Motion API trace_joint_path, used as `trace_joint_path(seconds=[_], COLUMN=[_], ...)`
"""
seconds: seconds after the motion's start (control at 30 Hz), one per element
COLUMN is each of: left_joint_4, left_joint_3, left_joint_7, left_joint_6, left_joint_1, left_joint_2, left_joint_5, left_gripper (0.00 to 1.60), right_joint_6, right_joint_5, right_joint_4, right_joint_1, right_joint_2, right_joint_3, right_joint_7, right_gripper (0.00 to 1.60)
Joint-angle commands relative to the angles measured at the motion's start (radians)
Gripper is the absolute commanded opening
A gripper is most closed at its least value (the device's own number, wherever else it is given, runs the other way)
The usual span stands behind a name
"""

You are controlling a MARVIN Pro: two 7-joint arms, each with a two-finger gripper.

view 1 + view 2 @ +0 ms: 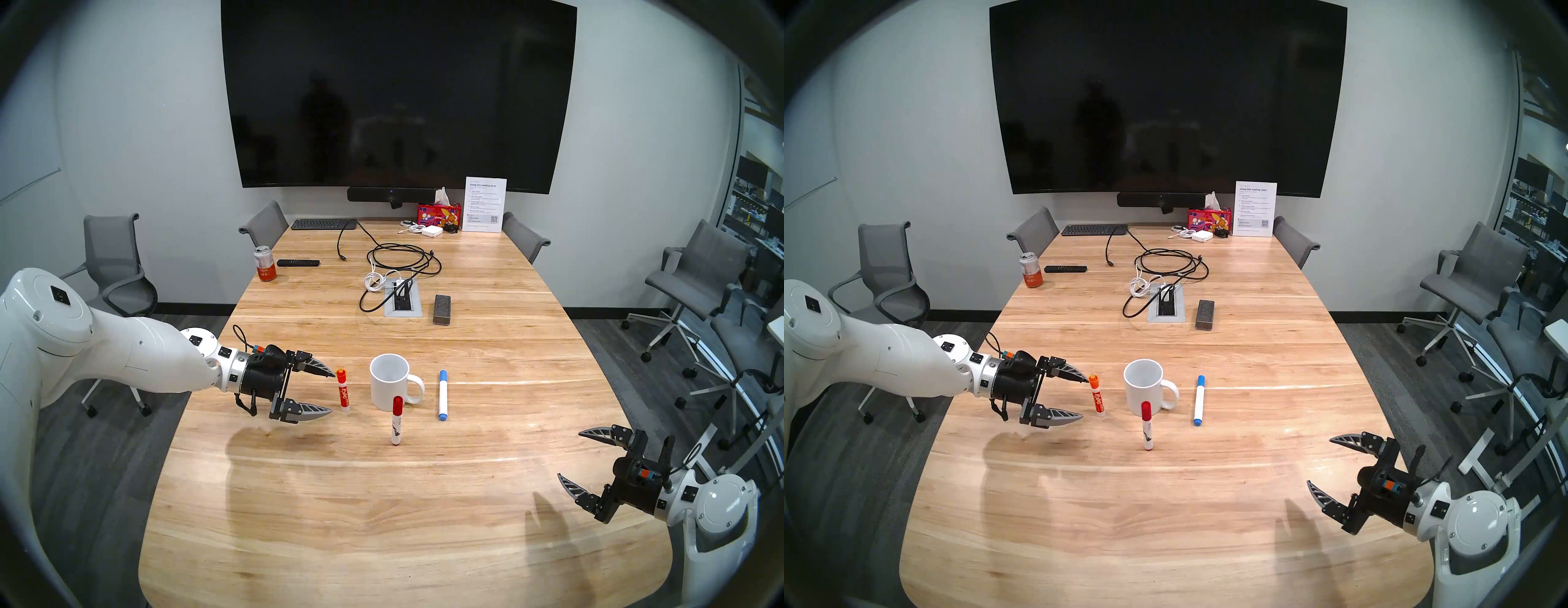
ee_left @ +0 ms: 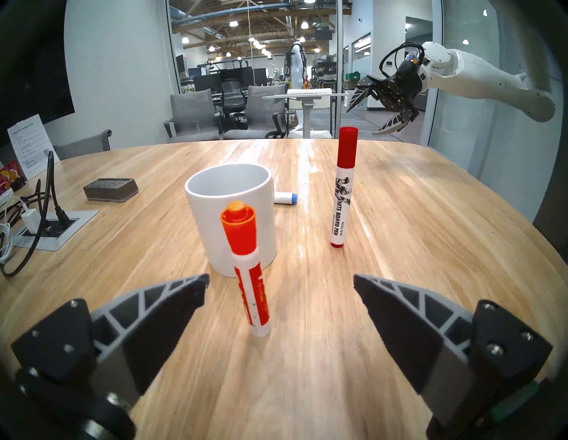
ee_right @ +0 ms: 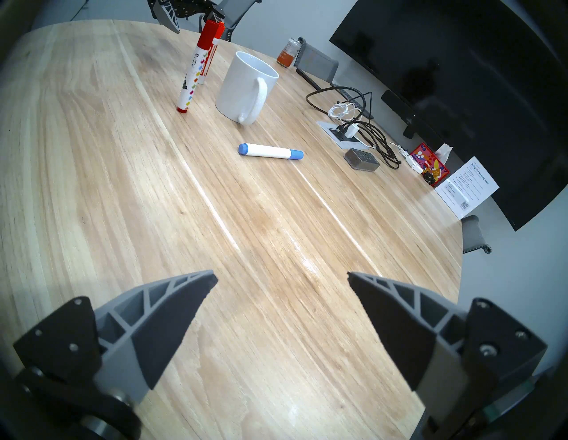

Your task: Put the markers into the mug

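The white mug stands upright on the wooden table, handle to the right. The orange-capped marker stands upright to the mug's left. The red-capped marker stands upright in front of the mug. The blue-capped marker lies flat to the mug's right. My left gripper is open, its tips just left of the orange-capped marker, not touching; in the left wrist view the marker stands just beyond the open fingers. My right gripper is open and empty at the table's right front edge.
A dark grey eraser block, a power box with tangled cables, an orange can and a remote lie farther back. A keyboard, tissue box and sign stand at the far end. Chairs ring the table.
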Motion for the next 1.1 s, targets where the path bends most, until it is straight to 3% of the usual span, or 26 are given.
trace_joint_path(seconds=[0.0, 1.07], left_joint_4=[0.022, 0.086], left_joint_3=[-0.023, -0.072], left_joint_7=[-0.087, -0.127], left_joint_6=[0.004, 0.044], left_joint_1=[0.001, 0.037], left_joint_2=[-0.021, -0.085], left_joint_5=[-0.011, -0.030], left_gripper=[1.60, 1.60], right_joint_6=[0.001, 0.001], right_joint_5=[0.004, 0.004], right_joint_4=[-0.014, -0.014], right_joint_1=[0.003, 0.003], right_joint_2=[0.003, 0.003], right_joint_3=[0.000, 0.000], right_joint_7=[0.003, 0.003], right_gripper=[1.60, 1.60])
